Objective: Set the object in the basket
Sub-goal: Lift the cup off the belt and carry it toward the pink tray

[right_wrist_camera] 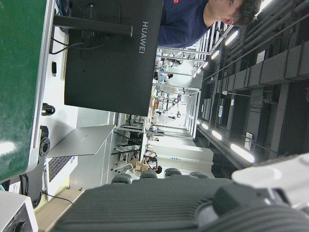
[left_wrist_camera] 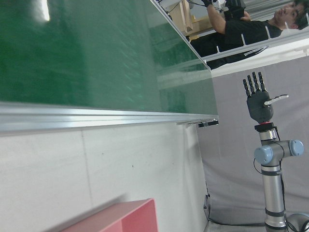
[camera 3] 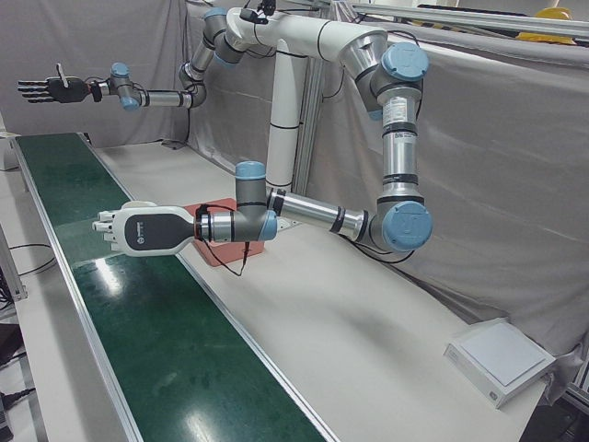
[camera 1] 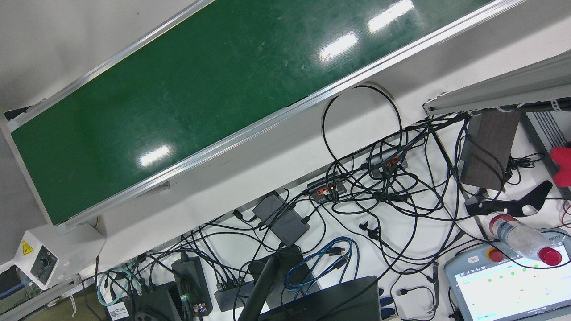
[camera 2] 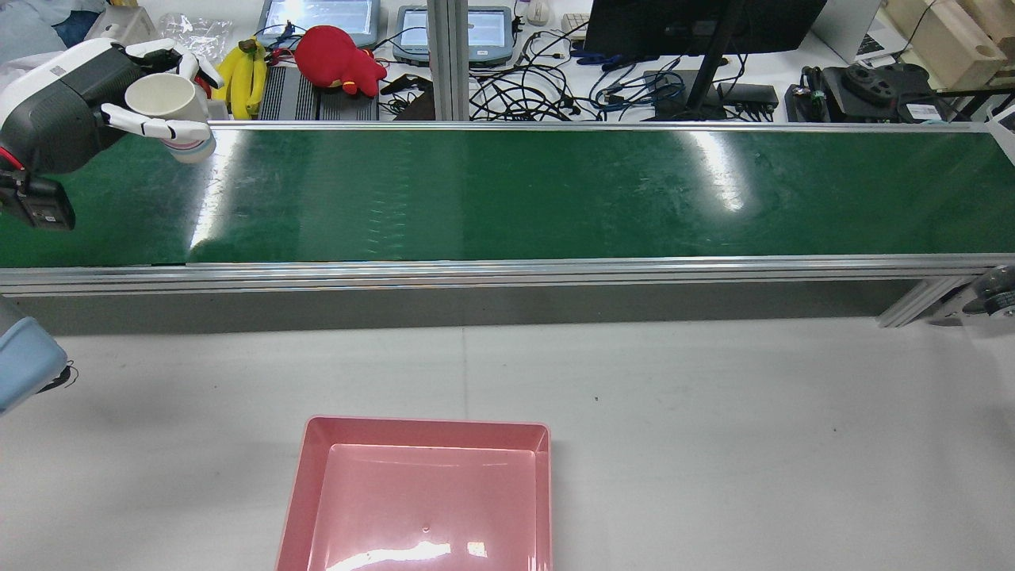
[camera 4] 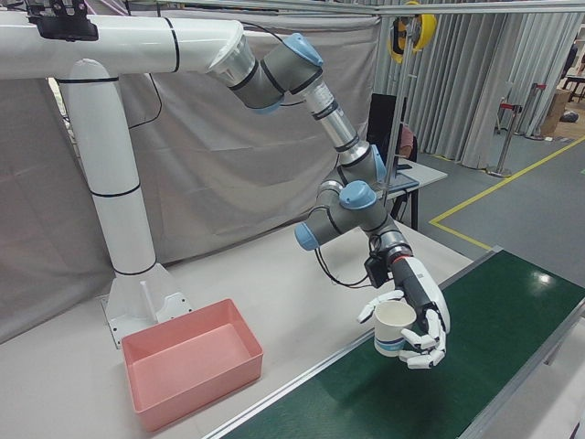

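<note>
My left hand (camera 2: 103, 103) is shut on a white cup (camera 2: 162, 99) with a pale blue band at its base. It holds the cup upright above the left end of the green conveyor belt (camera 2: 555, 190). The right-front view shows the same hand (camera 4: 416, 315) wrapped around the cup (camera 4: 395, 327) over the belt's near edge. The pink basket (camera 2: 420, 428) sits empty on the white table on the near side of the belt, right of the hand. My right hand (camera 3: 46, 89) is black, open and empty, raised high at the belt's far end; it also shows in the left hand view (left_wrist_camera: 258, 99).
Behind the belt lie bananas (camera 2: 242, 75), a red plush toy (camera 2: 337, 51), tablets, a monitor stand and tangled cables (camera 2: 523, 95). An elbow joint of my left arm (camera 2: 24, 361) juts in at the table's left edge. An aluminium rail (camera 2: 507, 270) borders the belt.
</note>
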Robot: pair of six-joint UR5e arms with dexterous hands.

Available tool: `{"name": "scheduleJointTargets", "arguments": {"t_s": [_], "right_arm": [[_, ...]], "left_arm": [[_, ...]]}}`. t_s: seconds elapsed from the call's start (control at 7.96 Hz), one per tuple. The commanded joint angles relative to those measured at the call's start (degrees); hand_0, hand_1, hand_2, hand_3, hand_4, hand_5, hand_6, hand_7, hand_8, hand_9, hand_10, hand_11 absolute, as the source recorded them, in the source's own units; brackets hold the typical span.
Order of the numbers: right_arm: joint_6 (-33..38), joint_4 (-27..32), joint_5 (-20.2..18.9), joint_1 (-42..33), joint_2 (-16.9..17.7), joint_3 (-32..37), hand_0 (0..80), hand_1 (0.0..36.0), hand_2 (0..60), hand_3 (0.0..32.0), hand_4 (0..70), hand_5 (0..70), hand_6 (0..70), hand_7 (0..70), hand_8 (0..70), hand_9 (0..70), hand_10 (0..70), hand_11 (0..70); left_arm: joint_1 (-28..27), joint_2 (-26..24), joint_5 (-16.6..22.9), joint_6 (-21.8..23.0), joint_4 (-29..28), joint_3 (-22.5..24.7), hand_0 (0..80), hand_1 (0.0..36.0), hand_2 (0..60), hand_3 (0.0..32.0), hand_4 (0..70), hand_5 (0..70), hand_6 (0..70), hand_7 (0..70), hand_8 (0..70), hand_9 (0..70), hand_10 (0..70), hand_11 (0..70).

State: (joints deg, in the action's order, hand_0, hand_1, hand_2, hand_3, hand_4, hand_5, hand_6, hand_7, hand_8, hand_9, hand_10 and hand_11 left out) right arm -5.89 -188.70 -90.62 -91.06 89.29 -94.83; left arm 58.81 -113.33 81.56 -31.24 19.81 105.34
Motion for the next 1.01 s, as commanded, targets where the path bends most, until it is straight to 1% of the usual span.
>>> {"name": "scheduleJointTargets", "arguments": {"t_s": [0.0, 0.13, 0.25, 0.38, 0.63, 0.75, 0.88], "right_arm": [[0.0, 0.0, 0.0, 0.0, 0.0, 0.0, 0.0, 0.0, 0.0, 0.0, 0.0, 0.0, 0.0, 0.0, 0.0, 0.0, 0.0, 0.0], [0.0, 0.0, 0.0, 0.0, 0.0, 0.0, 0.0, 0.0, 0.0, 0.0, 0.0, 0.0, 0.0, 0.0, 0.0, 0.0, 0.0, 0.0], [0.0, 0.0, 0.0, 0.0, 0.0, 0.0, 0.0, 0.0, 0.0, 0.0, 0.0, 0.0, 0.0, 0.0, 0.0, 0.0, 0.0, 0.0], [0.0, 0.0, 0.0, -0.1, 0.0, 0.0, 0.0, 0.0, 0.0, 0.0, 0.0, 0.0, 0.0, 0.0, 0.0, 0.0, 0.0, 0.0], [0.0, 0.0, 0.0, -0.1, 0.0, 0.0, 0.0, 0.0, 0.0, 0.0, 0.0, 0.0, 0.0, 0.0, 0.0, 0.0, 0.0, 0.0], [0.0, 0.0, 0.0, -0.1, 0.0, 0.0, 0.0, 0.0, 0.0, 0.0, 0.0, 0.0, 0.0, 0.0, 0.0, 0.0, 0.0, 0.0], [0.0, 0.0, 0.0, 0.0, 0.0, 0.0, 0.0, 0.0, 0.0, 0.0, 0.0, 0.0, 0.0, 0.0, 0.0, 0.0, 0.0, 0.0]], "left_arm": [[-7.1, 0.2, 0.0, -4.4, 9.8, 12.9, 53.6, 16.0, 14.9, 0.0, 22.4, 70.0, 21.2, 43.7, 35.4, 50.4, 34.2, 49.6], [-10.3, 0.1, -0.1, -7.3, 13.6, 17.1, 53.1, 15.5, 15.0, 0.0, 23.3, 70.0, 22.1, 44.3, 36.3, 51.3, 35.2, 50.8], [-13.7, 0.0, -0.2, -8.9, 17.0, 20.3, 53.7, 16.0, 14.9, 0.0, 23.4, 70.0, 22.2, 44.4, 36.4, 51.5, 35.4, 51.1], [-17.5, -0.2, -0.2, -10.1, 18.9, 21.4, 54.4, 16.8, 15.7, 0.0, 22.7, 70.0, 21.8, 43.9, 36.4, 51.4, 35.3, 51.1], [-25.4, -0.7, -1.0, -13.5, 20.9, 22.9, 55.8, 17.8, 14.8, 0.0, 22.4, 70.0, 21.4, 43.1, 35.8, 50.6, 34.9, 50.7], [-29.1, -2.6, -3.0, -15.9, 22.9, 23.0, 56.3, 17.9, 14.3, 0.0, 22.9, 70.0, 21.4, 43.2, 36.1, 51.0, 34.9, 50.7], [-33.0, -4.1, -5.3, -17.3, 24.3, 23.1, 55.4, 17.3, 13.3, 0.0, 21.4, 70.0, 20.6, 42.1, 35.6, 50.3, 35.0, 50.8]]}}
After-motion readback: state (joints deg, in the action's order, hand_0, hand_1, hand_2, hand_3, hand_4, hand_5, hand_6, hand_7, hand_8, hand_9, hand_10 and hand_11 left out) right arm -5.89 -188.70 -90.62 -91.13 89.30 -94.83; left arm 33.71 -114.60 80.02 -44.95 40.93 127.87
